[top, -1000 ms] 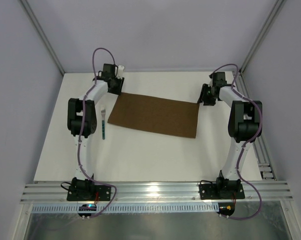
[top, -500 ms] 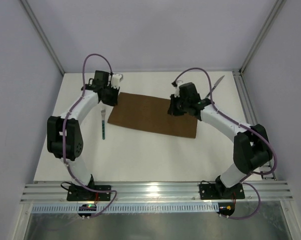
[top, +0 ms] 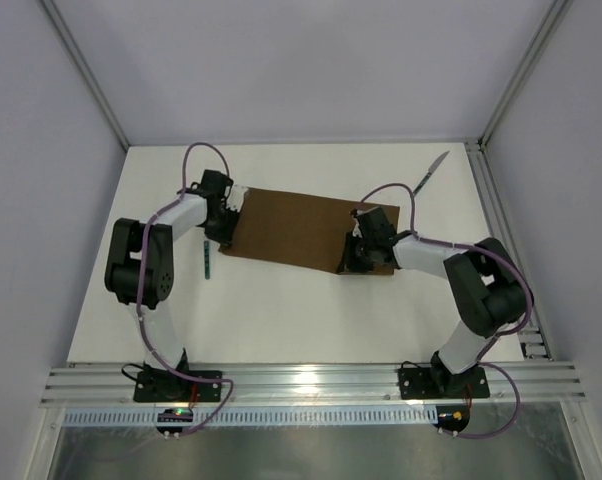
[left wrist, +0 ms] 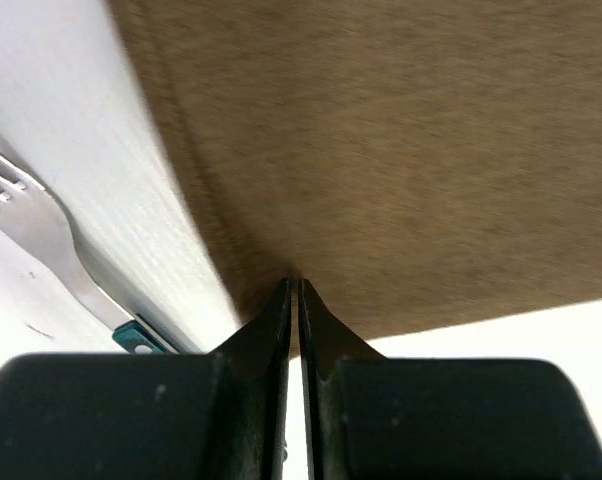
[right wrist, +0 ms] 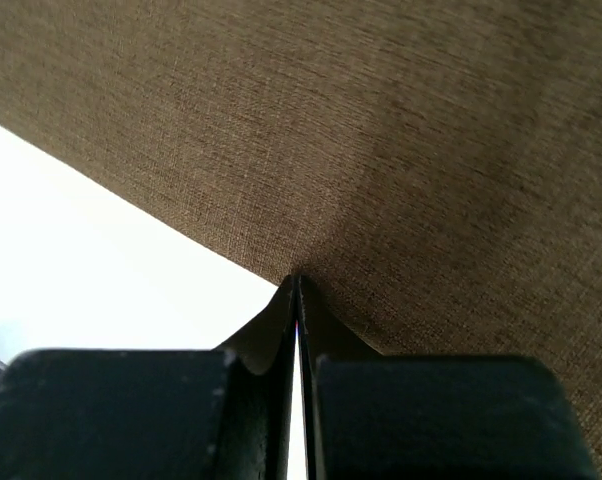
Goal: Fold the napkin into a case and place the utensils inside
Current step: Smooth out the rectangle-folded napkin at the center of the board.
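The napkin (top: pixel 301 225) lay flat: soft, light, limp cloth, best taken at its edges. The left gripper (left wrist: pixel 293 285) had its jaws pressed together on the napkin's near left corner, the right gripper (right wrist: pixel 297 280) on its near right edge, both apparently pinching cloth. The fork (left wrist: pixel 41 230) lay beside its left edge.

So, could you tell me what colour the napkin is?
Dark brown; the napkin shows best in right wrist view.

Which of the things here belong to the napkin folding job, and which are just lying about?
Job: napkin, pinched by left claw and right claw.
Not part of it: fork, knife, the table and metal rail.
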Available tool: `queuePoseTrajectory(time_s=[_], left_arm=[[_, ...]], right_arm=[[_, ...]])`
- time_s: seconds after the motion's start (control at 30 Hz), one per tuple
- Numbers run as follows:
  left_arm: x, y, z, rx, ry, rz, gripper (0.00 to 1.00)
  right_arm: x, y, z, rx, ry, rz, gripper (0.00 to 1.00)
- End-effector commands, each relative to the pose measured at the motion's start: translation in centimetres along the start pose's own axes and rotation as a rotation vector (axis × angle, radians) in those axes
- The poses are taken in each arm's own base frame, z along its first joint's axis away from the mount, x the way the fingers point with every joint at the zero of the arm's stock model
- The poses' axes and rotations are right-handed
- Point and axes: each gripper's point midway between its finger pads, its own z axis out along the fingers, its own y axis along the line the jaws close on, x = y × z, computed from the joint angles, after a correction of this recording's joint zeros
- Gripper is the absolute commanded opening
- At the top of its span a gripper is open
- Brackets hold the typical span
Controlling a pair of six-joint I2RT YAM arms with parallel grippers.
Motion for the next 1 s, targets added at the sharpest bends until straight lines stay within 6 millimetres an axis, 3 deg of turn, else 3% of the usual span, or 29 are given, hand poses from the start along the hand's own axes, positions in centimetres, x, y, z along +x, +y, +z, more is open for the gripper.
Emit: queuePoseTrajectory(time_s=[0.0, 0.03, 0.1, 0.13, 0.3, 0.4, 0.43, 0.5, 0.53, 0.6, 0.63, 0.67, 0.7, 0.73, 0.77, 0.8, 0.83, 0.87, 0.9, 0.93, 0.97], left_arm=[[0.1, 1.6, 0.8, -0.081, 0.006, 0.013, 0.06], [0.5, 1.8, 1.0, -0.086, 0.021, 0.017, 0.04], [1.4, 2.1, 1.3, -0.1, 0.043, 0.022, 0.04], [1.4, 2.1, 1.3, -0.101, 0.039, 0.031, 0.04], [1.0, 0.8, 0.7, -0.031, -0.005, 0.051, 0.04], [0.1, -0.1, -0.6, 0.014, -0.044, 0.061, 0.06], [-0.8, -0.5, -1.6, 0.034, -0.079, 0.065, 0.07], [-1.6, -1.1, -3.0, 0.058, -0.105, 0.068, 0.11], [-2.1, -1.7, -3.7, 0.086, -0.122, 0.075, 0.11], [-3.3, -2.3, -5.8, 0.106, -0.164, 0.084, 0.13], [-3.5, -2.6, -6.3, 0.119, -0.175, 0.085, 0.13], [-3.7, -2.6, -6.9, 0.12, -0.186, 0.083, 0.13], [-3.5, -2.8, -7.0, 0.123, -0.178, 0.075, 0.13], [-3.1, -2.8, -6.7, 0.122, -0.166, 0.071, 0.13], [-2.7, -2.7, -6.4, 0.121, -0.155, 0.067, 0.13], [-2.4, -2.6, -6.1, 0.116, -0.143, 0.064, 0.13], [-2.1, -2.5, -5.7, 0.113, -0.135, 0.06, 0.13], [-1.7, -2.1, -5.1, 0.091, -0.117, 0.056, 0.13], [-0.9, -1.8, -4.0, 0.078, -0.085, 0.051, 0.13], [-0.9, -1.3, -3.4, 0.058, -0.086, 0.053, 0.13], [-0.8, -0.5, -2.8, 0.021, -0.075, 0.049, 0.13]], right_arm=[[0.8, -2.8, -1.4, 0.07, -0.025, 0.079, 0.04], [1.9, -3.8, -1.8, 0.093, -0.005, 0.096, 0.04], [1.1, -4.7, -3.5, 0.096, -0.053, 0.127, 0.04], [2.1, -5.6, -4.0, 0.108, -0.043, 0.147, 0.04], [2.2, -8.8, -7.7, 0.159, -0.107, 0.204, 0.04], [0.9, -9.6, -10.3, 0.231, -0.16, 0.169, 0.04], [-0.3, -9.1, -11.5, 0.237, -0.179, 0.159, 0.04], [-2.0, -7.7, -12.8, 0.216, -0.215, 0.122, 0.04], [-3.9, -6.1, -13.8, 0.198, -0.262, 0.09, 0.04], [-5.3, -3.2, -14.0, 0.192, -0.302, 0.006, 0.04], [-7.5, -0.8, -14.5, 0.148, -0.363, -0.026, 0.04], [-7.5, 2.1, -13.8, 0.081, -0.352, -0.078, 0.04], [-7.6, 3.1, -12.1, 0.055, -0.32, -0.089, 0.04], [-8.9, 6.5, -11.9, -0.045, -0.343, -0.112, 0.04], [-9.4, 7.8, -11.0, -0.078, -0.34, -0.122, 0.04], [-9.2, 8.2, -8.6, -0.084, -0.294, -0.121, 0.04], [-10.9, 10.5, -8.4, -0.142, -0.326, -0.12, 0.04], [-11.1, 11.8, -7.5, -0.173, -0.317, -0.13, 0.04], [-9.9, 12.9, -4.9, -0.198, -0.254, -0.142, 0.04], [-11.2, 15.3, -4.7, -0.254, -0.279, -0.153, 0.04], [-11.2, 16.4, -3.8, -0.28, -0.264, -0.164, 0.04]])
